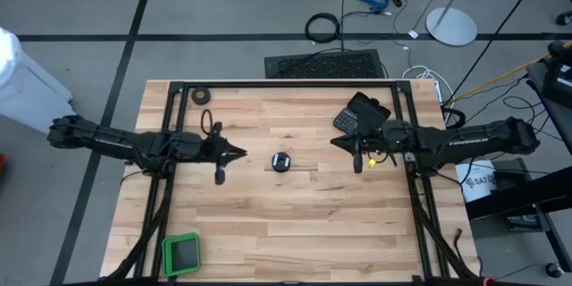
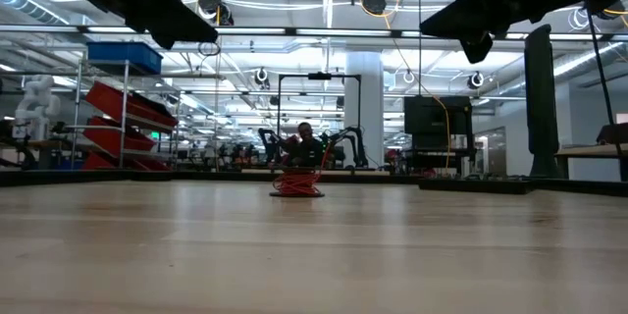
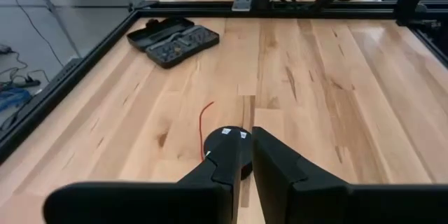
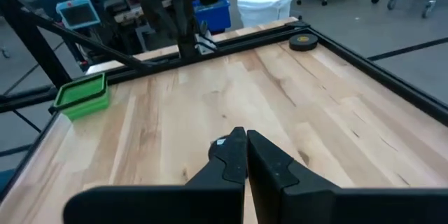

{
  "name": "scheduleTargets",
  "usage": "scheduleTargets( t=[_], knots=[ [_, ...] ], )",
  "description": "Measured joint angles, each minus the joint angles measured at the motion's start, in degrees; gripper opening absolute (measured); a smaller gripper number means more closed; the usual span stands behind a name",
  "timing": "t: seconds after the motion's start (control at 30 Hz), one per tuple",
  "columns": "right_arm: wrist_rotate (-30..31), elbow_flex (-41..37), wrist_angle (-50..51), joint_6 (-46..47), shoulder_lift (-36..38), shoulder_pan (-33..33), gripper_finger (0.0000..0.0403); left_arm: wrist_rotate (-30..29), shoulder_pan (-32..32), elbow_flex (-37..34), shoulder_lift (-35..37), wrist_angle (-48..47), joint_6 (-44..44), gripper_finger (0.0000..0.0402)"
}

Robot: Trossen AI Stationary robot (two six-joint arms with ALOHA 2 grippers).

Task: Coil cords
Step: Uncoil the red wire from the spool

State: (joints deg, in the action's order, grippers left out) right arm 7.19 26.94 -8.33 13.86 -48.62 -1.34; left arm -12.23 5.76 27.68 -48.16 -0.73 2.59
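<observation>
A pale wooden bench (image 1: 295,223) with a black frame carries a green tray (image 1: 181,254) at its near left corner, a black tape roll (image 1: 202,96) at its far left corner, and an open black tool case (image 1: 359,113) towards its far right.

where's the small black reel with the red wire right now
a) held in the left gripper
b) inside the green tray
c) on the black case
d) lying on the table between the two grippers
d: the reel lies on the wooden table, between the left gripper and right gripper, held by neither.
</observation>
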Motion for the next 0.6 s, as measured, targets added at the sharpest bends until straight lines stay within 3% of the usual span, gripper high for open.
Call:
scheduleTargets(
  t=[0.23, 0.43, 0.6],
  knots=[
    [0.1, 0.0, -5.1, 0.3, -3.0, 0.3, 0.0000, -1.7, 0.0, 0.0, -4.0, 4.6, -2.3, 0.0043],
    [0.3, 0.0, -13.0, -4.9, -4.0, 0.3, 0.0000, -2.5, 0.3, 0.0, -6.0, 6.8, -7.3, 0.0044],
    [0.3, 0.0, -13.3, -4.8, -4.0, 0.3, 0.0000, -3.0, 1.2, 0.0, -8.8, 8.2, -6.6, 0.0080]
  ],
)
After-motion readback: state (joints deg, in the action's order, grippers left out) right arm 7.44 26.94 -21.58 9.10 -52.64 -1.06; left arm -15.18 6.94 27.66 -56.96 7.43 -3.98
